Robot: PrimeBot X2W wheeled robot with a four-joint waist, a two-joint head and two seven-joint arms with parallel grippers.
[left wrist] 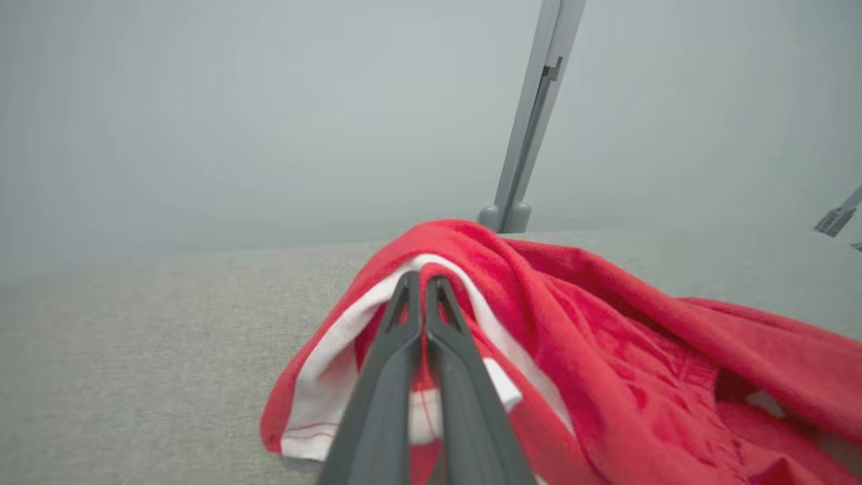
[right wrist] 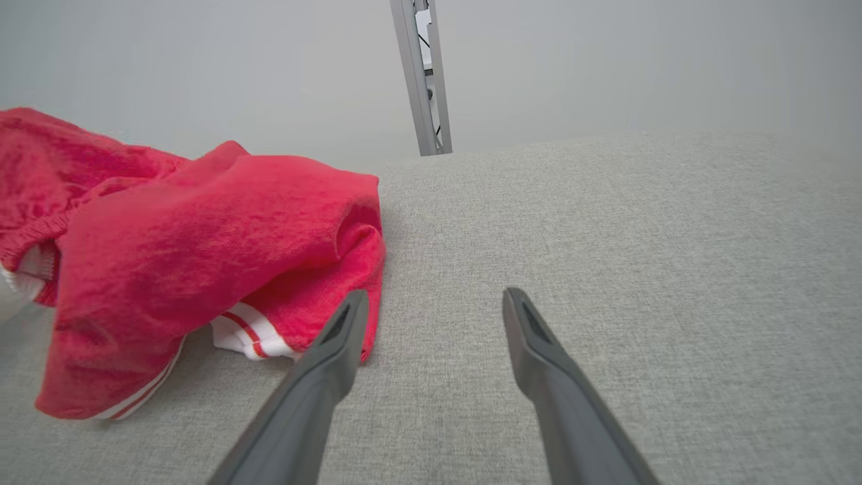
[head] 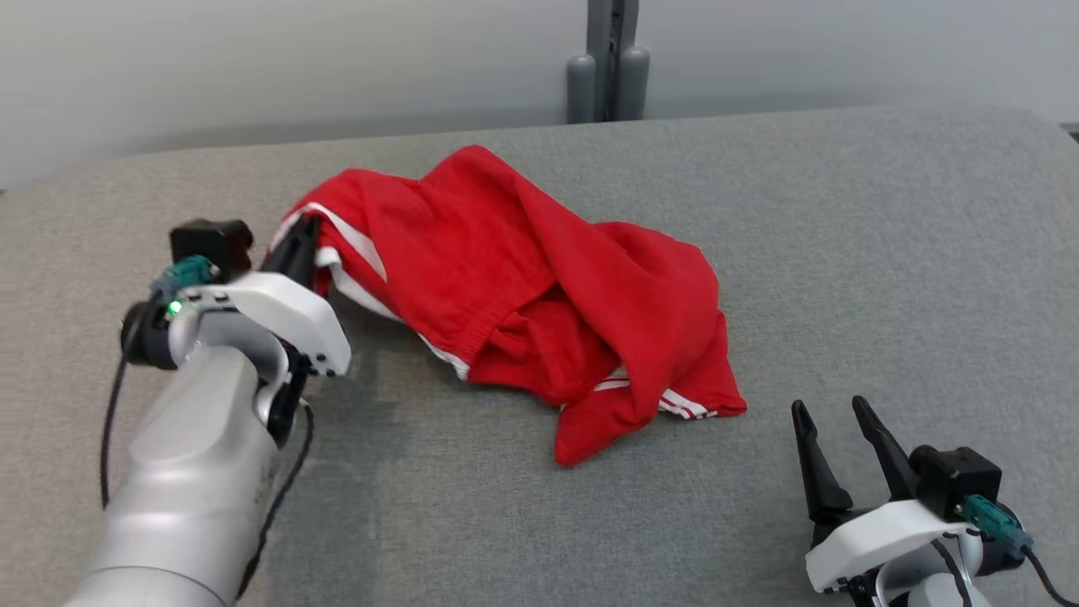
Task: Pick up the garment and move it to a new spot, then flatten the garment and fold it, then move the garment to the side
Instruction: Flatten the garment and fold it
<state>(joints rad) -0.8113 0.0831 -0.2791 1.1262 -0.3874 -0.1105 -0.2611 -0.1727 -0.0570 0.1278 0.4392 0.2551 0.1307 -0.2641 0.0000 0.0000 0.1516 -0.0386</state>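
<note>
The garment (head: 523, 295) is red with white stripes and lies crumpled in the middle of the grey padded table (head: 885, 253). My left gripper (head: 305, 226) has its fingers pressed together on the garment's left edge, by the white trim. In the left wrist view the two dark fingers meet at the tips of the left gripper (left wrist: 423, 277), with the garment's (left wrist: 606, 337) white-edged fold pinched around them. My right gripper (head: 834, 413) stands open at the lower right, clear of the cloth. In the right wrist view the right gripper (right wrist: 434, 300) is spread, just right of the garment's (right wrist: 202, 256) striped hem.
A grey metal post (head: 609, 59) rises behind the table's far edge, in front of a pale wall. Bare grey table surface stretches to the right of the garment and along the front.
</note>
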